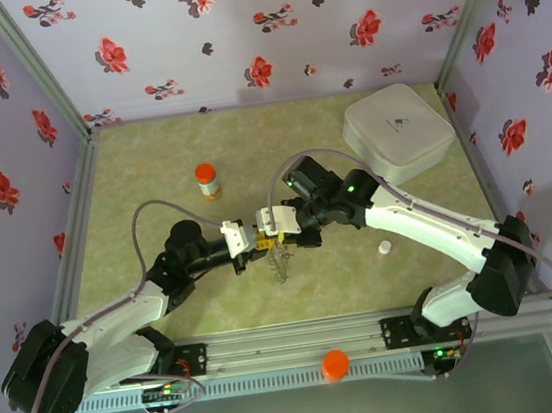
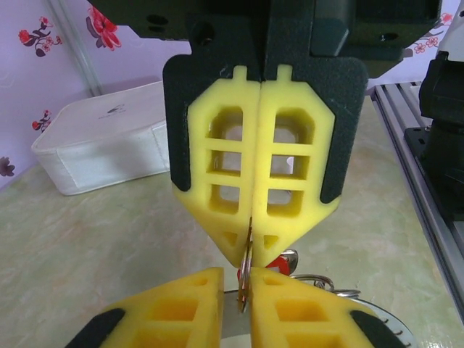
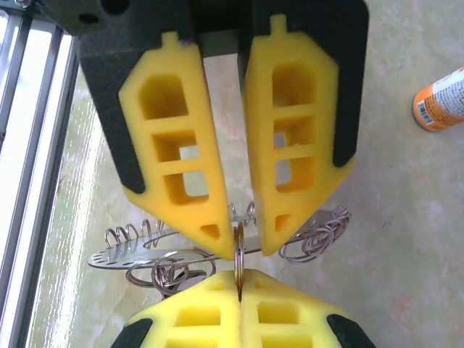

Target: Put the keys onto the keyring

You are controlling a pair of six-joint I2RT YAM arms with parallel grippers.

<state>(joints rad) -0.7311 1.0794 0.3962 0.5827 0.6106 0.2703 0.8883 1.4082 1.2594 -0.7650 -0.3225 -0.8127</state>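
Both grippers meet above the middle of the table. My right gripper (image 3: 239,279) is shut on a small split ring (image 3: 238,254), seen edge-on. My left gripper (image 2: 236,274) faces it, its fingers a narrow gap apart on either side of the same ring (image 2: 247,279), which touches one pad. Just behind the ring is a key with a red tag (image 2: 277,262). The keyring (image 3: 123,254) (image 1: 281,261), a flat disc with wire loops along its rim, hangs under the fingers together with more loose rings (image 3: 315,235). In the top view it dangles below the grippers.
An orange-capped bottle (image 1: 208,180) stands behind the left arm. A white box (image 1: 398,133) sits at the back right. A small white cap (image 1: 385,247) lies beside the right arm. An orange knob (image 1: 336,363) sits on the front rail.
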